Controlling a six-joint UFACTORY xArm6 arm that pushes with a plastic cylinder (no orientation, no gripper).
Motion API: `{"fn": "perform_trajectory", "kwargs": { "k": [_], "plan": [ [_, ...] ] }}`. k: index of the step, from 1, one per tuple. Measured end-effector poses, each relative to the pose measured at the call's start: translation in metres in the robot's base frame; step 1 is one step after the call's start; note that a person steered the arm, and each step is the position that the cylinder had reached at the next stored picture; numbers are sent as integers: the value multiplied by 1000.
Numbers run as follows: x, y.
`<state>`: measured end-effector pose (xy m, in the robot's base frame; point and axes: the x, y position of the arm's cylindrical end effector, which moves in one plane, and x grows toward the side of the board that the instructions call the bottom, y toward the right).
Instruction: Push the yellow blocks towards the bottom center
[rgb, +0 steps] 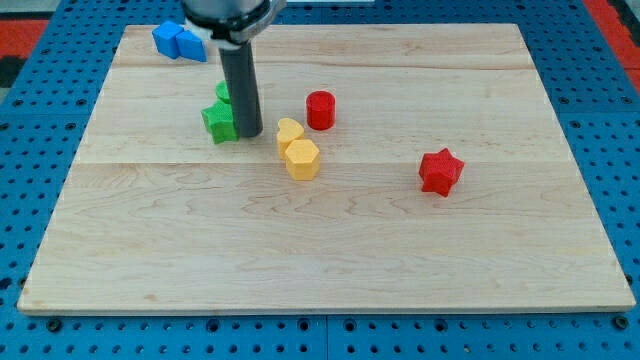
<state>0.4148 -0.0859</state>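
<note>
Nearest you, the yellow hexagon (302, 159) sits on the desk (330, 250) just left of centre, touching the yellow heart (289, 131) at its upper left. Both lie well short of the bottom edge. Your tip (250, 134) stands just left of the heart, beside the green star (220, 122); a second green block behind the rod is mostly hidden. The tool is a bare rod and grasps nothing. Red cylinder (320, 109) lies upper right of the yellows, red star (440, 171) far right, blue blocks (179, 41) top left.
</note>
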Motion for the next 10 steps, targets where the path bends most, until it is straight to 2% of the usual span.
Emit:
{"fn": "perform_trajectory", "kwargs": {
  "k": [1, 2, 3, 4, 6, 9, 10],
  "plan": [
    [36, 26],
    [-25, -19],
    [-51, -39],
    [-42, 21],
    [24, 87],
    [90, 91],
    [87, 95]
  ]
}}
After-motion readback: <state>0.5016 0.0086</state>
